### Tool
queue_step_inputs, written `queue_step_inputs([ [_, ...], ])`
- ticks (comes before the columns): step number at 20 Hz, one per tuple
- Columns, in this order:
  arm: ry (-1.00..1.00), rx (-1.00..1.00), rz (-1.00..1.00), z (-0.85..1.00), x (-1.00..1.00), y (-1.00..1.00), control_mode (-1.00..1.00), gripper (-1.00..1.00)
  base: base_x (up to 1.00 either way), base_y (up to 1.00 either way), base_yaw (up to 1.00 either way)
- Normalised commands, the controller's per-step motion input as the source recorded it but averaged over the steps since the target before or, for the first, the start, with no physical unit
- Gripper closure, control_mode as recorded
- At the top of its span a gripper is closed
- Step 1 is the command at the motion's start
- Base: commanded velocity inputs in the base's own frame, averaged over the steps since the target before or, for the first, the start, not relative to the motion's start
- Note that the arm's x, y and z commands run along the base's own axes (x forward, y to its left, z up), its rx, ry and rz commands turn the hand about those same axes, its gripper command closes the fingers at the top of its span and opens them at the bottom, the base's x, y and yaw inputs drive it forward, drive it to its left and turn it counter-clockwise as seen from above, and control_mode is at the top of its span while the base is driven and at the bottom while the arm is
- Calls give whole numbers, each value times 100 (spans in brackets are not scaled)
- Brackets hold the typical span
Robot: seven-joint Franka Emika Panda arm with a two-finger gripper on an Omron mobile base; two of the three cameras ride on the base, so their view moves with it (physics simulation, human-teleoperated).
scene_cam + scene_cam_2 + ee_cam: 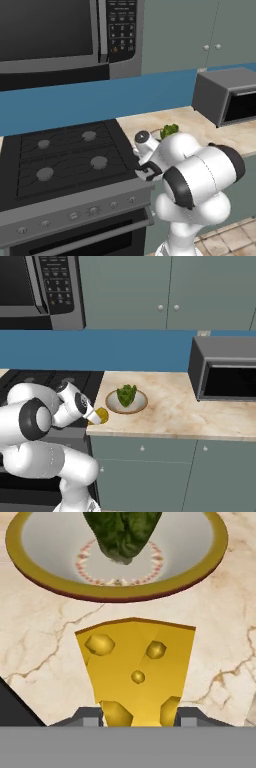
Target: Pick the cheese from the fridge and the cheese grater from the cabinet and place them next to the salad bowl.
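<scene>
The cheese [137, 667], a yellow wedge with holes, sits between my gripper's [137, 718] two dark fingertips [90, 716], which are shut on it. It is over the marble counter [45, 637], just short of the salad bowl's rim [120, 594]. In the right base view the cheese [102, 415] is at the counter's front left corner, left of the salad bowl [126, 408]. I cannot tell whether it touches the counter. The salad leaves [169, 131] show behind my arm. The wall cabinet [125, 291] doors are shut. The cheese grater and the fridge are out of view.
A black stove [65, 160] is left of the counter, with a microwave [55, 35] above it. A dark grey countertop oven [225, 373] stands at the right. Bare marble counter [170, 413] lies between it and the bowl.
</scene>
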Motion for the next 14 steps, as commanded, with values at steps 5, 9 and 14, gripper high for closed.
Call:
queue_step_inputs([
  [5, 0, -3, -1, -23, 28, 0, -100, 100, 0, 0, 0],
  [9, 0, -2, 0, -28, 20, 0, -100, 100, 0, 0, 0],
  [14, 0, 0, 0, -27, 0, 0, -100, -100, 0, 0, 0],
])
